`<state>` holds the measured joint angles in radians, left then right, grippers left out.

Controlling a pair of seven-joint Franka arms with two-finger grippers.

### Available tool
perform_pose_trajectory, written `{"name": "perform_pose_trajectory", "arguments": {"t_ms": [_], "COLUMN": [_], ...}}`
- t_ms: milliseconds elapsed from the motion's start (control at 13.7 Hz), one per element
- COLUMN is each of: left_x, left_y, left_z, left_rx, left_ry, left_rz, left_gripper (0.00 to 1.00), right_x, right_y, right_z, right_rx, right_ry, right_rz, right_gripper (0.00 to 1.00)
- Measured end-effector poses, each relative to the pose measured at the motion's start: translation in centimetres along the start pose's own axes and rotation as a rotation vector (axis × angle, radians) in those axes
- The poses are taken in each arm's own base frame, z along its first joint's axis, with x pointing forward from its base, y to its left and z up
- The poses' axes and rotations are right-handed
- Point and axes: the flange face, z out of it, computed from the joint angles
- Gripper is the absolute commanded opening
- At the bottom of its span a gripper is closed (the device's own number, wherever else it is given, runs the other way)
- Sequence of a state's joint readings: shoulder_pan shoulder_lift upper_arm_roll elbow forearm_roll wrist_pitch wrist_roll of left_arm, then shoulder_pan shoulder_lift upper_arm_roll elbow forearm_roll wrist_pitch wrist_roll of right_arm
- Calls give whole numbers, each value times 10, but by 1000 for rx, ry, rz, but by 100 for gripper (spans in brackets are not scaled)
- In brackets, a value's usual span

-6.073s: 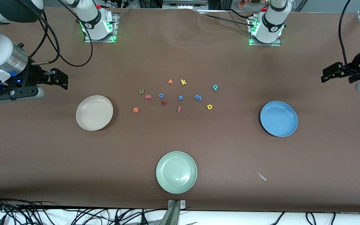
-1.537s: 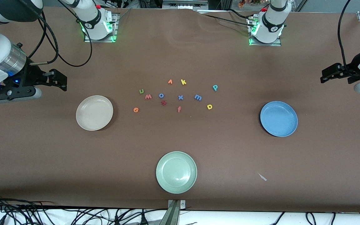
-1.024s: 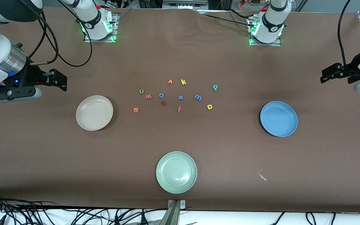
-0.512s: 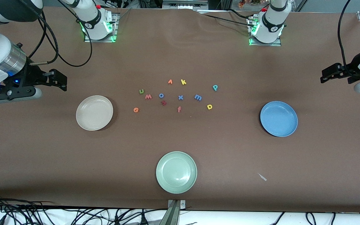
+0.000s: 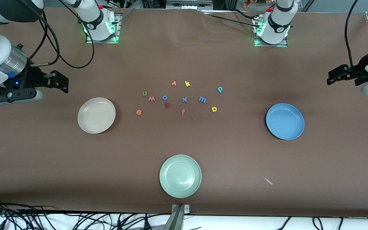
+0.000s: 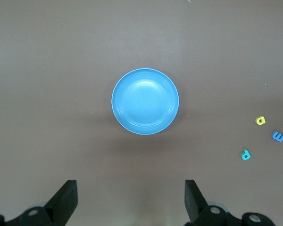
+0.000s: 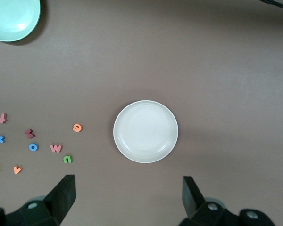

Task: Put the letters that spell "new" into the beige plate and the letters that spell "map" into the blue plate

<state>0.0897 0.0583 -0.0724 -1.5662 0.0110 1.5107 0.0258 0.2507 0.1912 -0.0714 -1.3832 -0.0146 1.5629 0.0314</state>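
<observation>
The beige plate and the blue plate sat bare on the brown table. Between them lay the green n, pink w and orange e, with the blue m, yellow a and teal p at about 3 o'clock from them. The right gripper and left gripper waited up high, each with jaws spread wide and holding nothing.

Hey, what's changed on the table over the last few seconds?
Hardly anything: the right gripper has drifted slightly toward the table's end, fingers open, and the left gripper barely shifted, also open. Nothing was grasped; all letters and the three plates lie where they were.
</observation>
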Motion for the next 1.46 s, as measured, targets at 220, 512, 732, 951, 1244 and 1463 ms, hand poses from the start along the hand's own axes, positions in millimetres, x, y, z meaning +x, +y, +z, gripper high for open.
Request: {"name": "perform_pose_trajectory", "arguments": {"t_ms": [220,512,732,951,1244,1463], "left_x": [0,0,8,14,-4,-27], "left_y": [0,4,32,99,197,251], "left_z": [0,2,17,64,146,206], "left_rx": [0,0,1,5,4,-3], "left_ry": [0,-5,-8,-15,-6,-25], "left_rz": [0,6,-13,-74,-179,-253], "left_gripper": [100,100,100,100,100,100], "right_x": [0,0,0,0,0,0], "right_y": [0,0,0,0,1,1], "right_z": [0,0,0,0,0,0], "right_rx": [0,0,0,0,0,0], "right_ry": [0,0,0,0,0,1], "right_rz": [0,0,0,1,1,2], "right_gripper": [100,100,100,100,100,100]}}
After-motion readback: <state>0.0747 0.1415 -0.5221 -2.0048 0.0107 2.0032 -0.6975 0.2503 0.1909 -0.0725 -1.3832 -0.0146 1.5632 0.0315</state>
